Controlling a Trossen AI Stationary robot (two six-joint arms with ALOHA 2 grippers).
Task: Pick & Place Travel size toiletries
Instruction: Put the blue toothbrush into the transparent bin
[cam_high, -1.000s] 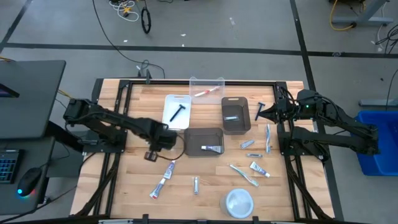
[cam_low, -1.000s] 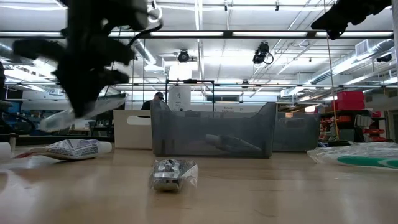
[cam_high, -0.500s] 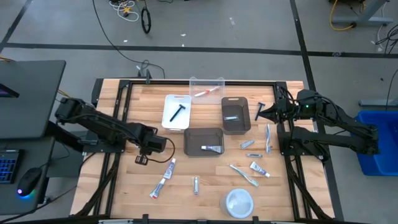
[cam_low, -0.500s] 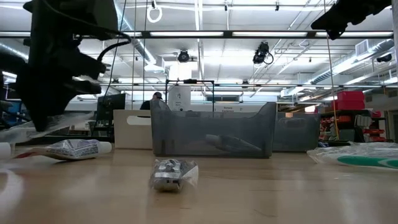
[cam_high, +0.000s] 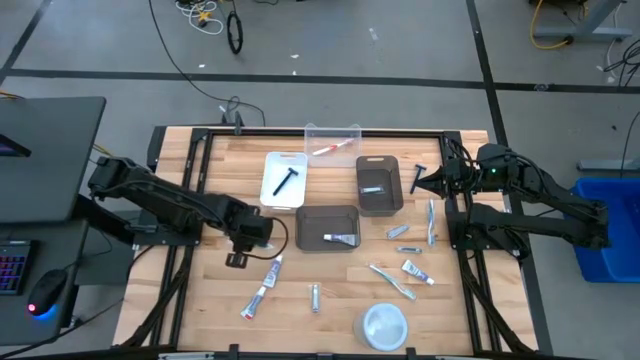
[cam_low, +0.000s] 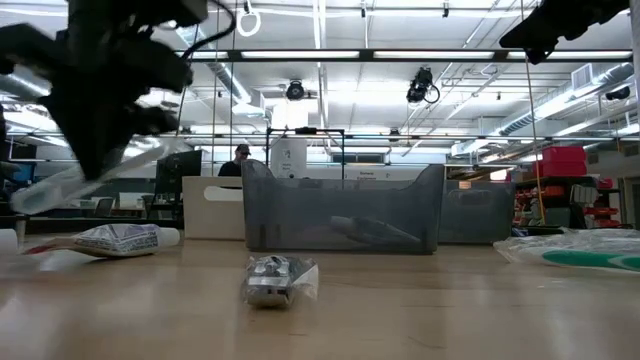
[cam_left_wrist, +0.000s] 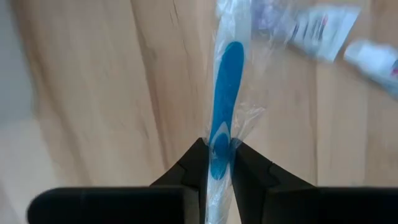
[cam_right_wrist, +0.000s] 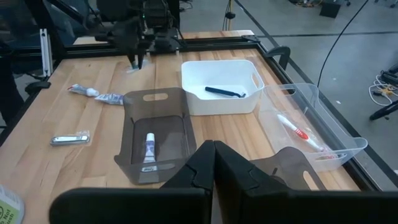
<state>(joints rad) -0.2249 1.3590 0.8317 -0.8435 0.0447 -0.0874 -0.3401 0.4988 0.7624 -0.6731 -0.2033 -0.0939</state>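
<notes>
The left gripper (cam_left_wrist: 219, 163) is closed tight on a wrapped blue toothbrush (cam_left_wrist: 225, 93), pinching it near its middle so that the wrapped brush projects on both sides of the fingertips; in the high view the left gripper (cam_high: 238, 258) hangs over the left part of the table (cam_high: 215, 290), left of the dark grey bin (cam_high: 327, 227) that holds a small tube. The toothbrush is carried clear of the wood, above a toothpaste tube (cam_high: 262, 286) lying on the table. The right gripper (cam_high: 420, 181) waits at the far right edge, beside the second grey bin (cam_high: 378, 185); its fingers appear pressed together with nothing between them. Other toiletries are already sorted: a black razor (cam_high: 286, 179) in the white bin (cam_high: 283, 180) and a red-and-white toothbrush (cam_high: 331, 149) in the clear bin (cam_high: 332, 142). Judged risks: the grip sits on slippery film near the middle of a long item, so the toothbrush may pivot or slide out during transport; the overhanging length may catch a bin wall on lowering; and a release over the wrong bin would mis-sort it, since the clear bin lies at the far side of the table.
</notes>
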